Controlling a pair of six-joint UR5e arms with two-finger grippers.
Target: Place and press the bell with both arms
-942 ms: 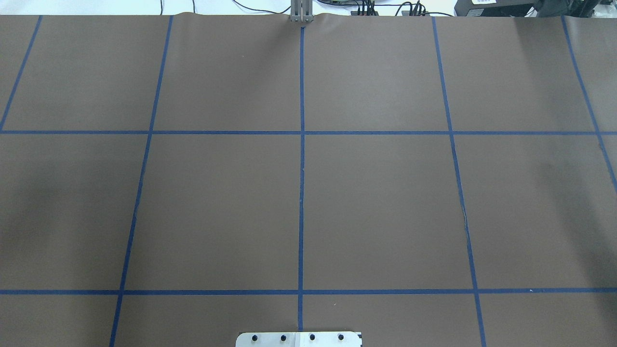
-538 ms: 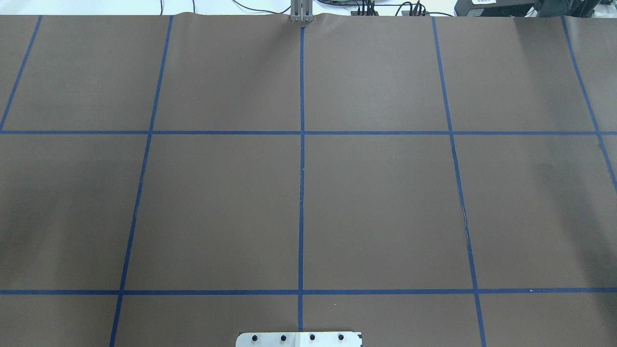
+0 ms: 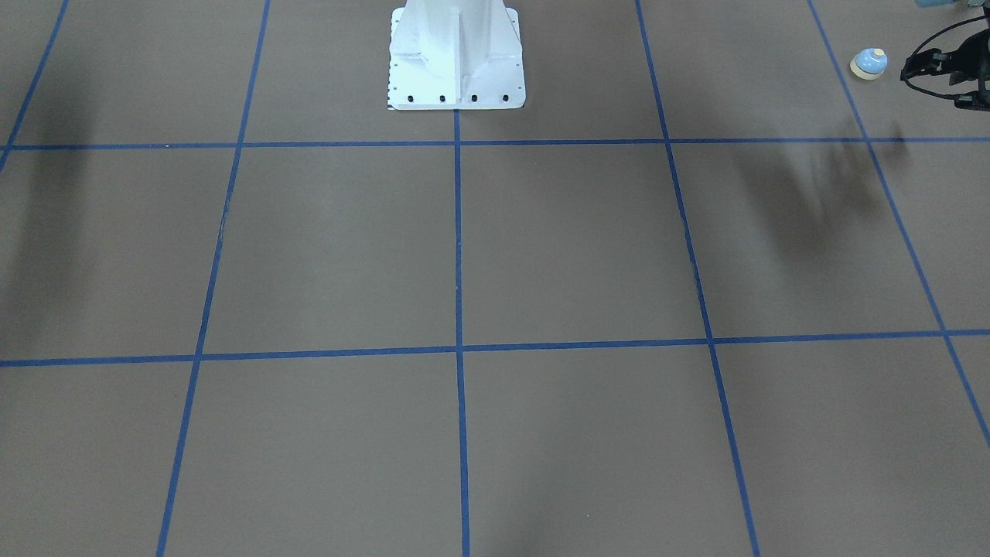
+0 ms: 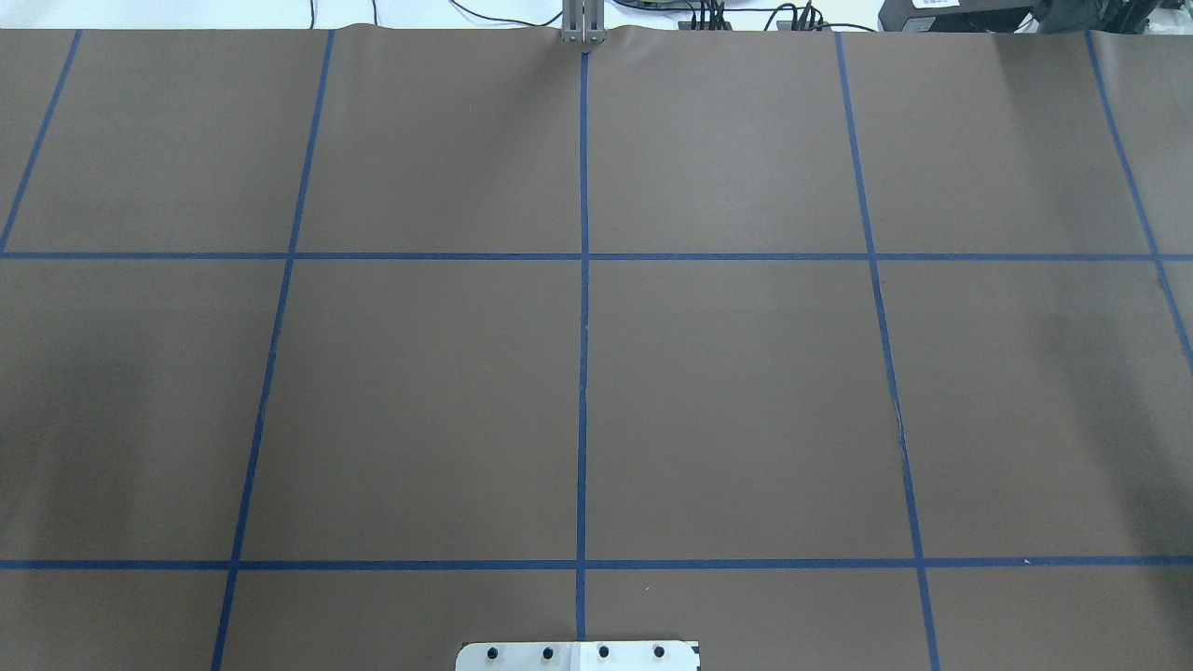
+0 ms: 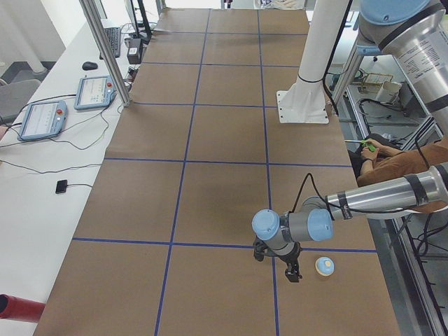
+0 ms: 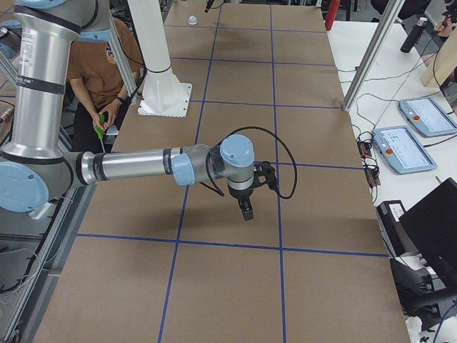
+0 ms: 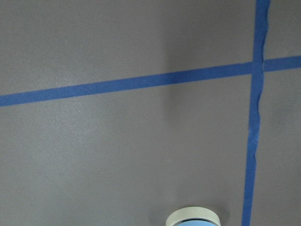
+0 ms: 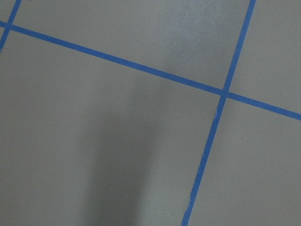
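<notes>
The bell [image 3: 868,63], with a light blue dome and a cream base and button, stands upright on the brown mat near the table's left end. It also shows in the exterior left view [image 5: 324,266], far off in the exterior right view [image 6: 191,20], and at the bottom edge of the left wrist view [image 7: 193,217]. My left gripper [image 5: 291,269] hangs well above the mat beside the bell, apart from it, and is cut off at the front view's edge [image 3: 963,77]. My right gripper [image 6: 246,207] hovers over the mat's right half, far from the bell. I cannot tell whether either gripper is open or shut.
The white bolted pedestal [image 3: 456,54] stands at the robot's side of the table. A seated operator [image 5: 392,157] is behind it. Teach pendants [image 5: 42,119] and cables lie on the white bench along the far side. A red cylinder [image 5: 14,308] lies at the bench's left end.
No arm or object enters the overhead view. Only the faint shadows at its left and right sides shift slightly.
</notes>
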